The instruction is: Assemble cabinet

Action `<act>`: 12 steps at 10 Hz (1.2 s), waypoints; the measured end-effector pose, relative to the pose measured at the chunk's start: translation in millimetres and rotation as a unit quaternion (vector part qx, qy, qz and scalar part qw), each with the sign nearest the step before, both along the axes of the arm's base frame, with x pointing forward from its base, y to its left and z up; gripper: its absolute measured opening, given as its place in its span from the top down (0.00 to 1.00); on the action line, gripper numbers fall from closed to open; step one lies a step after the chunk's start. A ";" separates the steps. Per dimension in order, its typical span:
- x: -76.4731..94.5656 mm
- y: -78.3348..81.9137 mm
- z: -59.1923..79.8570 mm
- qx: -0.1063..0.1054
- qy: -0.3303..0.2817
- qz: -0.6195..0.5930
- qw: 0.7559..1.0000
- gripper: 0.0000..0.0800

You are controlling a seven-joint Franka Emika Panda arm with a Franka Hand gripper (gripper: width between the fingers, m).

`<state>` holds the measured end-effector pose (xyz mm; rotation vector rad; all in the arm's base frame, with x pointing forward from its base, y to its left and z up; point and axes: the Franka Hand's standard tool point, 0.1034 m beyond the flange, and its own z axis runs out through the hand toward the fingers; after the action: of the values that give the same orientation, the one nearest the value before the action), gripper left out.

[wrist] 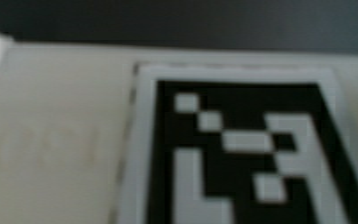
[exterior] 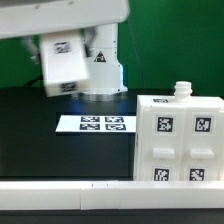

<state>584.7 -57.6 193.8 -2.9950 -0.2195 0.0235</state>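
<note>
exterior view: cabinet (exterior: 180, 140) on the counter (exterior: 28, 118) at that view's right, just beside the marker board (exterior: 95, 123). wrist view shows only a blurred tag (wrist: 238, 150) on white. my jaws: around the tagged panel.

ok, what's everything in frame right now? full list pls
cabinet box: 1, white, four tags facing the camera, on the table at the exterior view's right
peg: 1, white, on top of the cabinet box
tagged panel: 1, white, off the table under the arm, exterior view's left
tag close-up: 1, black-and-white on a white surface, fills the wrist view; which part is unclear
marker board: 1, white, flat mid-table
table: 1, black
rail: 1, white, along the near edge
backdrop: green
robot base: 1, white, blue light, behind the marker board
arm: 1, white, top
end effector: fingers visible on both sides of the tagged panel
</note>
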 end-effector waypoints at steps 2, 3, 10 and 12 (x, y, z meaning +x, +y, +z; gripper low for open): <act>8.7 23.2 4.4 -0.003 -0.105 -0.027 0.994 0.30; 7.6 19.9 1.9 -0.006 -0.131 -0.024 0.991 0.30; 41.2 71.6 2.8 -0.053 -0.377 -0.050 0.923 0.30; 37.7 69.3 -7.3 -0.049 -0.355 -0.046 0.932 0.30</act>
<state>622.4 11.7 186.4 -2.9621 -0.1456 -1.0921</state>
